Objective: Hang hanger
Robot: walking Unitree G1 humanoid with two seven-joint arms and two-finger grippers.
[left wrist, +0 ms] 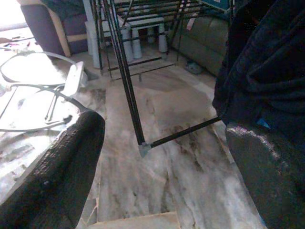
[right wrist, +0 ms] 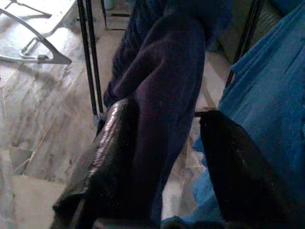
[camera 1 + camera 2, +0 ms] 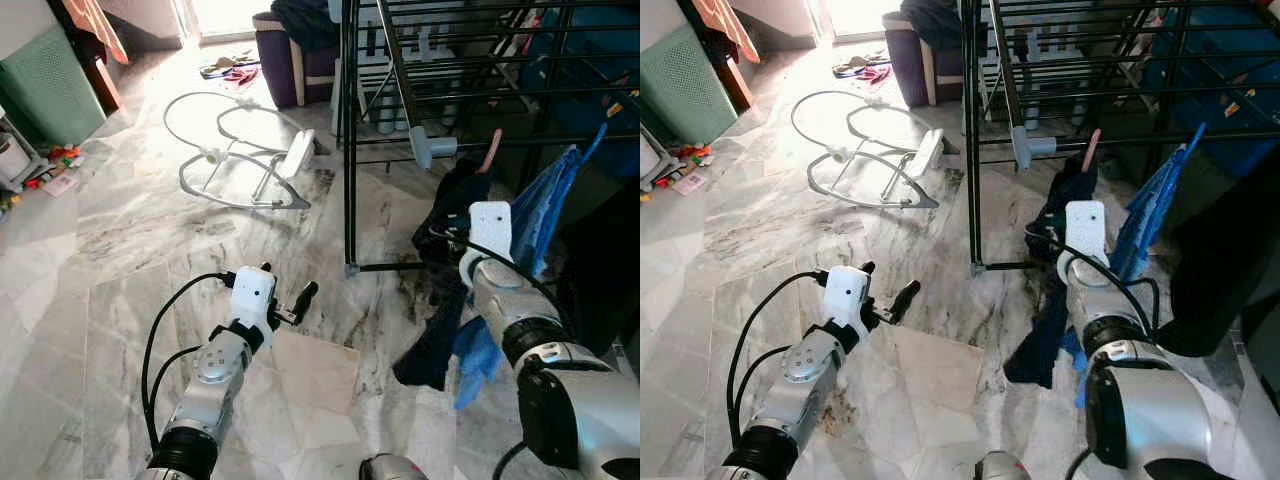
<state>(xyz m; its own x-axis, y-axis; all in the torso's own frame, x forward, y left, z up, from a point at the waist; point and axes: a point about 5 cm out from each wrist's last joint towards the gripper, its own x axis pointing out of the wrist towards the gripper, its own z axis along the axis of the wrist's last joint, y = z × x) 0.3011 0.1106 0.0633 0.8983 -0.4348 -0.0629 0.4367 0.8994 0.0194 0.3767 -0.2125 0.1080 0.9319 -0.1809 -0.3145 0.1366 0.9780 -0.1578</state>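
A black metal drying rack [image 3: 400,60] stands on a marble floor [image 3: 150,230] and serves as the landmark here. The robot faces the rack's near corner leg.

The right pincer [image 2: 167,143] is raised to just beside the rack's lower front rail. In its wrist view its two black fingers [image 2: 107,152] sit either side of a dark navy garment [image 3: 440,310], which hangs down from that rail toward the floor; the fingers stand open around the cloth. A pink hook [image 3: 491,150], apparently the top of the hanger, pokes up at the rail right above the garment. Whether that hook is already seated over the rail cannot be told. A blue garment [image 3: 545,215] hangs beside the dark one, on the side away from the corner leg.

The left pincer [image 3: 285,300] hovers low over the floor, short of the rack's corner leg, fingers [image 1: 62,162] spread wide and holding nothing.

Beyond the rack's leg, well apart from it, a white wire frame [image 3: 230,160] lies flat on the floor.

As a judgement, the task looks close to finished: the hanger with its garment is up at the rail. What probably remains is confirming the hook rests on the rail, then drawing the right arm back.
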